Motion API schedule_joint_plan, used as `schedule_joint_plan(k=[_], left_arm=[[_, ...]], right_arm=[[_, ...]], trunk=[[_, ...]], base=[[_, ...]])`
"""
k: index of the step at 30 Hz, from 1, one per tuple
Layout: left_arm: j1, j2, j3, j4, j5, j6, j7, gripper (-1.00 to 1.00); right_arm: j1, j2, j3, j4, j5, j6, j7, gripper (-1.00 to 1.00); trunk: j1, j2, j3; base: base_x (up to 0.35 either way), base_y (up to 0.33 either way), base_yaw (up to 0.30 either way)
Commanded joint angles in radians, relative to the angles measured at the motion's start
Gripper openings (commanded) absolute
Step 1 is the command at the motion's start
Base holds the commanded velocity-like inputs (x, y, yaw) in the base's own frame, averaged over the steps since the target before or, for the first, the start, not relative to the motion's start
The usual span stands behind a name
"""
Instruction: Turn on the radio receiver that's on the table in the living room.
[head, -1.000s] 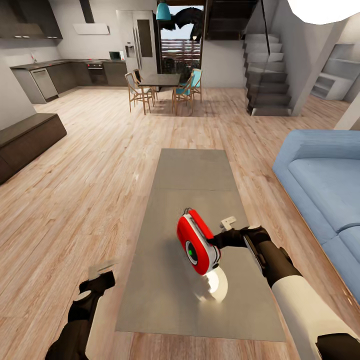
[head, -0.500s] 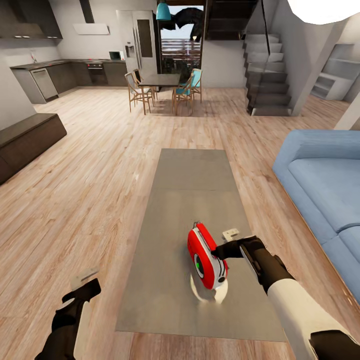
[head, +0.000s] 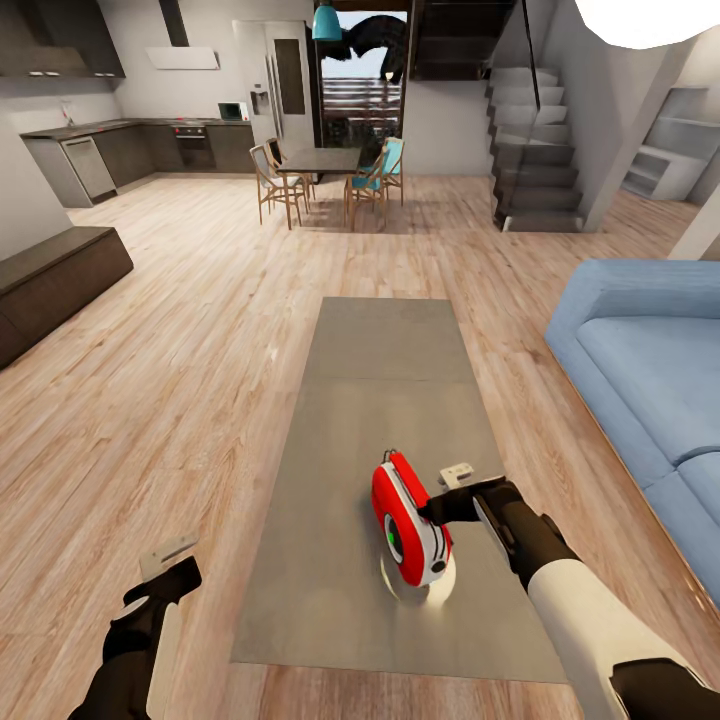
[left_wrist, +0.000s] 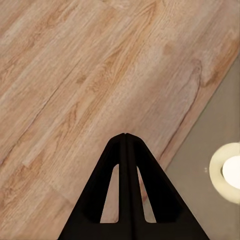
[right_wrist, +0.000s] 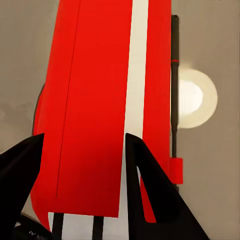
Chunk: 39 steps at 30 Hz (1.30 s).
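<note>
The red radio receiver (head: 408, 520) is tilted over the near half of the grey coffee table (head: 385, 370), its grey dial with a green spot facing left. My right gripper (head: 442, 508) is shut on its right side. In the right wrist view the dark fingers (right_wrist: 145, 180) clamp the red body with its white stripe (right_wrist: 95, 100) between them, and the thin handle (right_wrist: 174, 75) runs alongside. I cannot tell whether the radio touches the table. My left gripper (head: 168, 560) hangs shut over the wood floor left of the table, its fingers (left_wrist: 125, 150) pressed together.
A blue sofa (head: 650, 370) runs along the table's right side. A dark low cabinet (head: 50, 280) stands at the left. The dining table with chairs (head: 325, 170), the kitchen and the stairs (head: 535, 150) lie far behind. A lamp's reflection (head: 430, 585) shines on the tabletop.
My right gripper has brought the radio down and nearer to me, then nudged it slightly left. The left arm has dropped back and to the left.
</note>
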Motion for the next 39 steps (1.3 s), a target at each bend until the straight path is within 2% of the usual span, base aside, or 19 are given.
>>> schedule_joint_plan(k=[1, 4, 7, 28, 39], left_arm=[[0.000, 0.000, 0.000, 0.000, 0.000, 0.000, 0.000, -1.00], [0.000, 0.000, 0.000, 0.001, 0.000, -0.001, 0.000, -1.00], [0.000, 0.000, 0.000, 0.003, 0.000, -0.001, 0.000, -1.00], [0.000, 0.000, -0.001, 0.008, 0.002, -0.005, 0.000, -1.00], [0.000, 0.000, -0.003, 0.011, 0.000, -0.006, 0.000, -1.00]], right_arm=[[0.000, 0.000, 0.000, 0.001, -0.021, 0.000, 0.000, -1.00], [0.000, 0.000, 0.000, 0.008, -0.060, -0.009, -0.001, -1.00], [0.000, 0.000, 0.000, 0.014, -0.074, -0.024, -0.001, -1.00], [0.000, 0.000, 0.001, 0.031, -0.079, -0.036, -0.003, -1.00], [0.000, 0.000, 0.001, 0.040, -0.078, -0.047, -0.006, -1.00]], trunk=[[0.000, 0.000, 0.000], [0.000, 0.000, 0.000], [0.000, 0.000, 0.000], [0.000, 0.000, 0.000], [0.042, -0.077, -0.034]], base=[[0.000, 0.000, 0.000], [0.000, 0.000, 0.000], [0.000, 0.000, 0.000], [0.000, 0.000, 0.000], [0.000, 0.000, 0.000]])
